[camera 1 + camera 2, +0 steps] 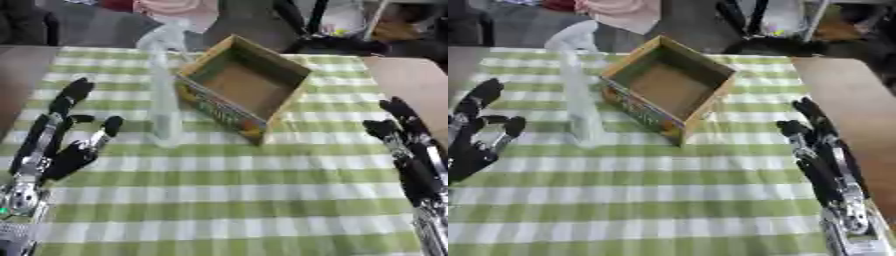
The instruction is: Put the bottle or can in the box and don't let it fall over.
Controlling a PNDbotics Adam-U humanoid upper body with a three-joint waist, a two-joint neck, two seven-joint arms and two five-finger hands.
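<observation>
A tall clear plastic bottle [164,100] stands upright on the green-and-white checked tablecloth, just left of the open cardboard box [245,87]. The box sits at the table's middle back, turned at an angle, with nothing inside it. The bottle's top is a pale trigger spray head. My left hand [66,145] rests open at the left, fingers pointing up, a short gap from the bottle. My right hand [820,150] rests open at the right edge, apart from the box.
Bare brown table [411,80] shows right of the cloth. Beyond the far edge are a black stand [306,30] and a pink garment [175,10]. The checked cloth [236,200] stretches in front of the box between my hands.
</observation>
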